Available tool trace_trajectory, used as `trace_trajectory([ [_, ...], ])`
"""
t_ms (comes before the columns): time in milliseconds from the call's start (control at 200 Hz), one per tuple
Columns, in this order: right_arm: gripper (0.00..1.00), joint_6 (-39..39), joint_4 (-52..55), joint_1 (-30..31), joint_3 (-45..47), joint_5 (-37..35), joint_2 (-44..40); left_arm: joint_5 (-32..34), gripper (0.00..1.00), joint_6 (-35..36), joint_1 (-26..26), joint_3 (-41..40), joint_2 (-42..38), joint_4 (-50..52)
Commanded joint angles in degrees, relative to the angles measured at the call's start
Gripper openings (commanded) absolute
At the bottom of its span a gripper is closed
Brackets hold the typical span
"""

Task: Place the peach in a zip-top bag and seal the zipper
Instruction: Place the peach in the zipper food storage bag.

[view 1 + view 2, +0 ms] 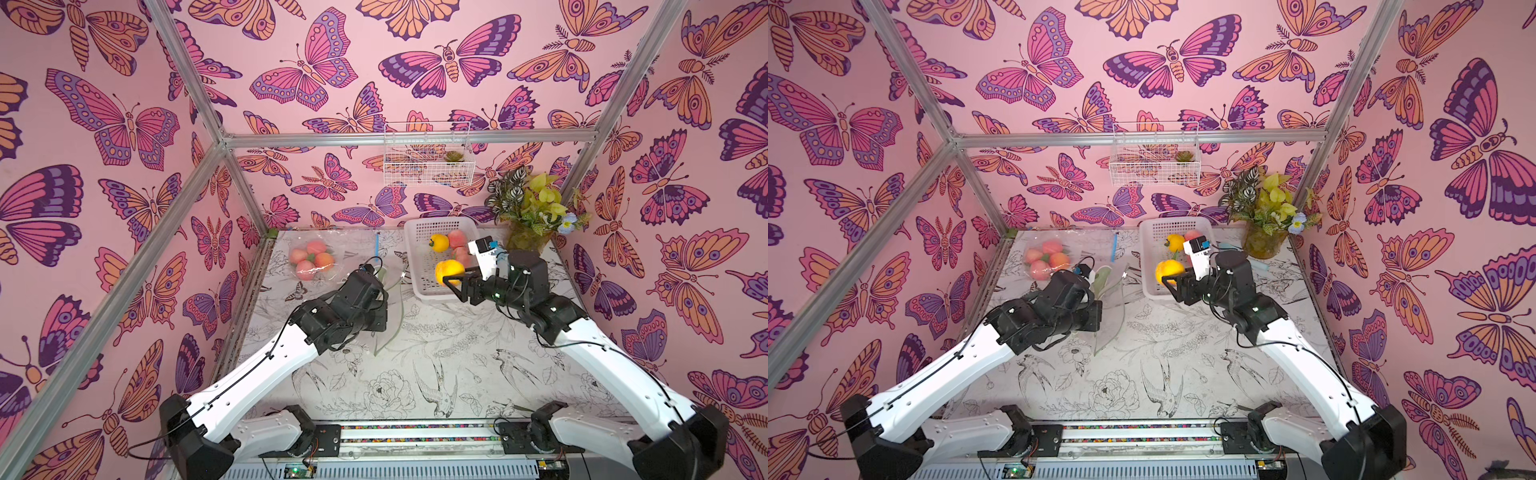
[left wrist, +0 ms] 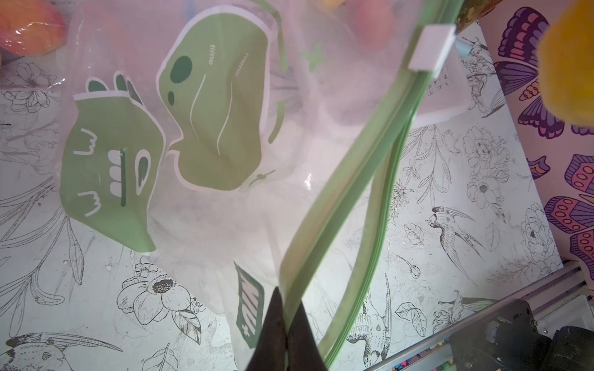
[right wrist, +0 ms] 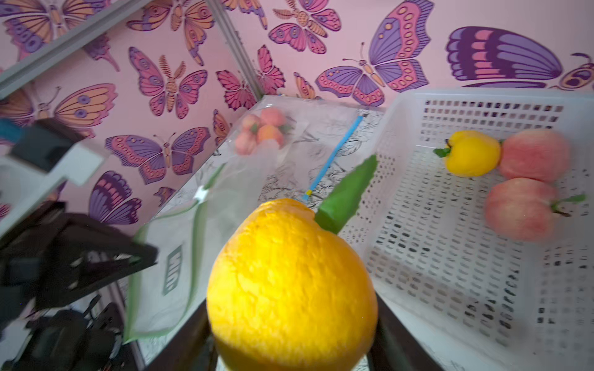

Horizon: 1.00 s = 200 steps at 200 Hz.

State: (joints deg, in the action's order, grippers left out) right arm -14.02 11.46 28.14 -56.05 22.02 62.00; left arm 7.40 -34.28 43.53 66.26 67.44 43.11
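Yellow peach point(image 3: 291, 286) clamped in the right gripper point(image 1: 453, 279) over the white basket point(image 1: 419, 266), zip-top bag point(image 2: 225, 208) pinched at its zipper edge by the left gripper point(image 2: 287, 321).

Light is bright, soft and even in both top views, leaving only faint shadows on the table point(image 1: 415, 353). The frame posts point(image 1: 185, 70) splay outward toward the picture edges. In the right wrist view the left gripper is smeared. In the left wrist view the zip-top bag point(image 2: 225, 208) looks hazy, with a small glare spot.
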Motion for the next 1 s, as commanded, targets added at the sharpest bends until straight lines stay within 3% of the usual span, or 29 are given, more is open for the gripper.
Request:
trace_trajectory([
  [0,0.59,0.5,3.3,3.4,1.0,3.2,-2.7,1.1,0.00,-3.5,0.1,-0.9,0.4,-2.1],
  [170,0.58,-0.5,2.1,11.0,2.3,3.8,-4.4,0.0,0.00,-5.3,0.1,-0.8,1.5,-3.1],
  [391,0.57,-2.3,-1.7,17.2,3.0,4.3,-0.8,-3.6,0.00,-5.5,0.1,0.3,2.7,-3.8],
  [781,0.56,-3.7,-6.2,18.7,2.6,5.1,6.6,-7.3,0.00,-5.2,0.1,0.8,0.6,-4.0],
  [996,0.56,-2.7,-2.6,18.7,1.4,0.0,9.3,-9.4,0.00,-4.3,0.1,0.2,-0.9,-4.7],
])
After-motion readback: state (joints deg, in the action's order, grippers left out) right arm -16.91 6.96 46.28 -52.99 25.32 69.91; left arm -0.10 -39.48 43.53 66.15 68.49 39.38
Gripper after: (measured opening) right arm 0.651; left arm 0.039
